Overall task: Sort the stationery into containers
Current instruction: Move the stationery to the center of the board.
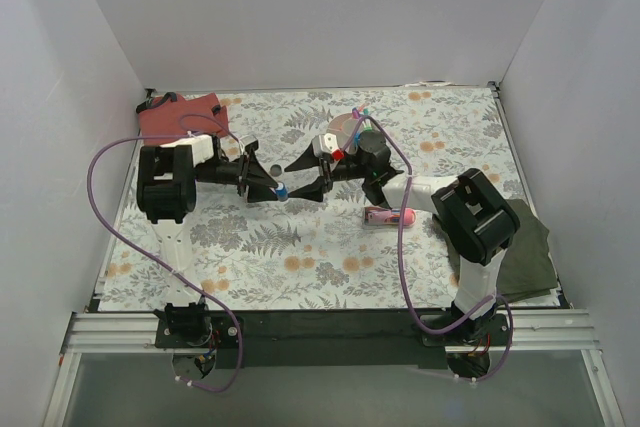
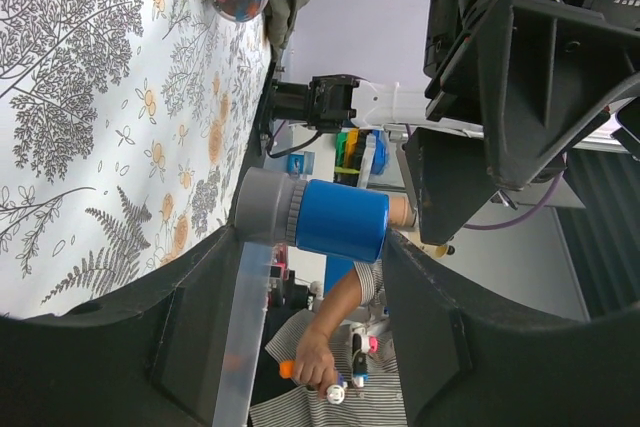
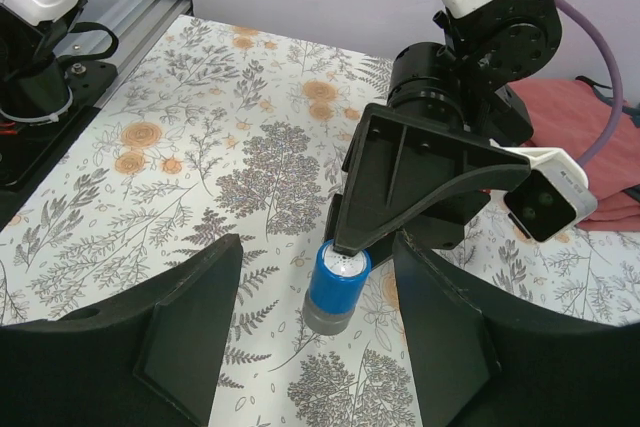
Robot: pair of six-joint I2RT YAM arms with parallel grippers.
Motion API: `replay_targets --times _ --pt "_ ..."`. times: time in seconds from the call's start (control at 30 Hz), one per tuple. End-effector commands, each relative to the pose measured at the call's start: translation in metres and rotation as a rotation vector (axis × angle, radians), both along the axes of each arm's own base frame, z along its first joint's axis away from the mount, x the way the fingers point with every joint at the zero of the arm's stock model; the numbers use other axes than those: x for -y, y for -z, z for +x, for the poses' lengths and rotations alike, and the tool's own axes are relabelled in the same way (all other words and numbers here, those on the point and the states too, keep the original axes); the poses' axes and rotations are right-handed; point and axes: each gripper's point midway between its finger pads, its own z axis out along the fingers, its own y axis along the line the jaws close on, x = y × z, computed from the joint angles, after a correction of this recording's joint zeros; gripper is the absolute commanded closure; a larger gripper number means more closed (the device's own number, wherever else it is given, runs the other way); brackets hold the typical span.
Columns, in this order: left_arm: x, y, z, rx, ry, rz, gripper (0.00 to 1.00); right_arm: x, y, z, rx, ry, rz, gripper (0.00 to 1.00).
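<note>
A small blue-grey cylinder (image 1: 282, 190) is held above mid-table between my two grippers, grey end down. My left gripper (image 1: 272, 187) pinches it end to end at the fingertips: in the left wrist view the cylinder (image 2: 340, 219) spans the gap, and in the right wrist view one left finger presses on the top of the cylinder (image 3: 335, 292). My right gripper (image 3: 317, 247) is open, a finger on each side of it, not touching. The white tub (image 1: 340, 130) holds pens. The red pouch (image 1: 180, 119) lies at the back left. A pink tube (image 1: 390, 215) lies near the right arm.
A dark green cloth (image 1: 525, 247) lies at the table's right edge beside the right arm. The red pouch also shows behind the left arm in the right wrist view (image 3: 600, 117). White walls enclose the floral table (image 1: 300, 257) on three sides.
</note>
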Motion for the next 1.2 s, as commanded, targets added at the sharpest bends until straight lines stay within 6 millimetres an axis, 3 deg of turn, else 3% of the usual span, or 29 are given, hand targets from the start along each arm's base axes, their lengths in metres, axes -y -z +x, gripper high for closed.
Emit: replay_targets --times 0.0,0.33,0.83,1.17 --pt "0.002 -0.044 0.017 -0.022 -0.103 -0.180 0.55 -0.004 0.004 0.001 -0.030 -0.017 0.007 0.30" --pt "0.001 -0.051 0.011 -0.002 -0.104 -0.183 0.55 -0.019 0.019 0.015 -0.096 0.009 -0.021 0.31" --pt "0.002 -0.059 0.011 0.027 -0.103 -0.189 0.54 -0.028 0.032 0.008 -0.160 -0.005 -0.045 0.33" --pt "0.002 -0.061 0.010 0.024 -0.105 -0.194 0.54 -0.036 0.038 0.011 -0.181 -0.018 -0.054 0.41"
